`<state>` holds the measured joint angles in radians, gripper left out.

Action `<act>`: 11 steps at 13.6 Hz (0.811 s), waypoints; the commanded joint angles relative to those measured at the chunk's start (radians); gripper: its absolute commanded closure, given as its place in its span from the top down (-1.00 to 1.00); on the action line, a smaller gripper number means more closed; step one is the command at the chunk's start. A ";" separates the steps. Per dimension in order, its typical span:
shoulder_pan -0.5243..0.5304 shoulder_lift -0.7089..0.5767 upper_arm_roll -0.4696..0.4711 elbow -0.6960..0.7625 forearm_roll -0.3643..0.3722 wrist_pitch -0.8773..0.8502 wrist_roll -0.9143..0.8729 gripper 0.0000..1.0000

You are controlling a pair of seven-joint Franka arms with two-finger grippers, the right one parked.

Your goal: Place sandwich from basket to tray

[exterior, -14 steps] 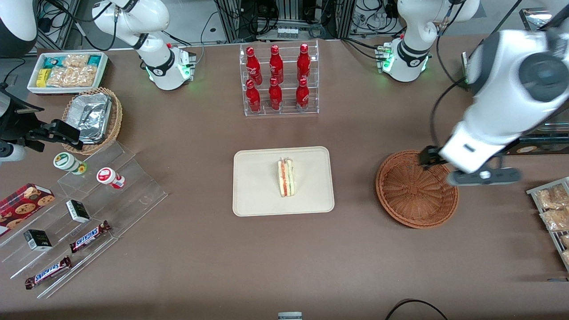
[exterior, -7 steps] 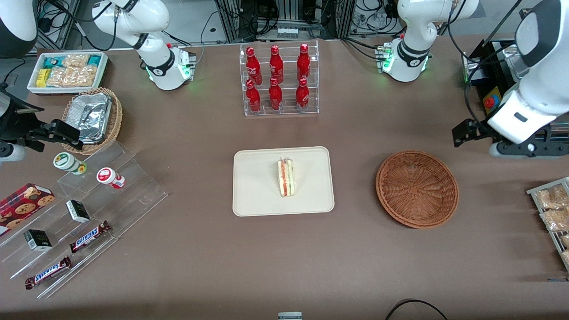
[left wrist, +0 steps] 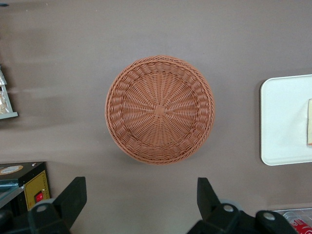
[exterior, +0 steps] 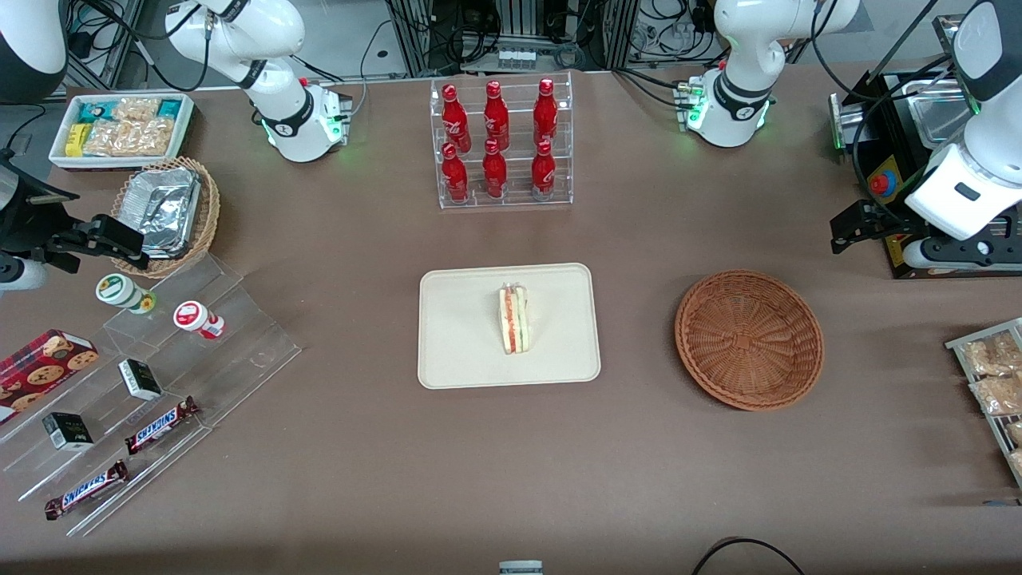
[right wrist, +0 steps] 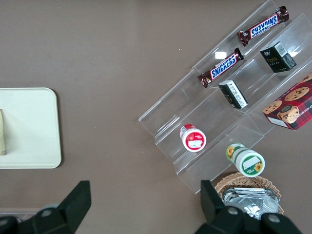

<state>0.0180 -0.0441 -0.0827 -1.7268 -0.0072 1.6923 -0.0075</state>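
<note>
The sandwich (exterior: pixel 514 319), a wrapped white wedge with red and green filling, stands on the cream tray (exterior: pixel 463 351) at the table's middle. The round reddish-brown basket (exterior: pixel 749 339) lies empty, toward the working arm's end from the tray; it also shows in the left wrist view (left wrist: pixel 160 109), with the tray's end (left wrist: pixel 282 122) and a sliver of the sandwich (left wrist: pixel 309 128) beside it. My left gripper (exterior: pixel 858 225) hangs open and empty high above the table, farther from the front camera than the basket and toward the working arm's end. Its dark fingers (left wrist: pixel 73 197) stand wide apart.
A clear rack of red bottles (exterior: pixel 499 144) stands farther back than the tray. A black box with a red button (exterior: pixel 886 180) sits by my gripper. Snack packets on a rack (exterior: pixel 990 375) lie at the working arm's end. Clear steps with sweets (exterior: pixel 160 375) and a foil-filled tan basket (exterior: pixel 164 212) lie toward the parked arm's end.
My left gripper has risen from over the basket's rim and pulled away toward the working arm's end and farther from the front camera. The sandwich, tray and basket have not moved.
</note>
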 commanded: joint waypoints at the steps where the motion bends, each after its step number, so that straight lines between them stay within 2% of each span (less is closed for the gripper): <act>1: 0.000 0.027 -0.003 0.064 -0.004 -0.008 0.012 1.00; 11: -0.009 0.043 0.020 0.153 -0.002 -0.117 -0.042 1.00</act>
<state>0.0154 -0.0113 -0.0754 -1.6105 -0.0072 1.6152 -0.0305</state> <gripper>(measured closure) 0.000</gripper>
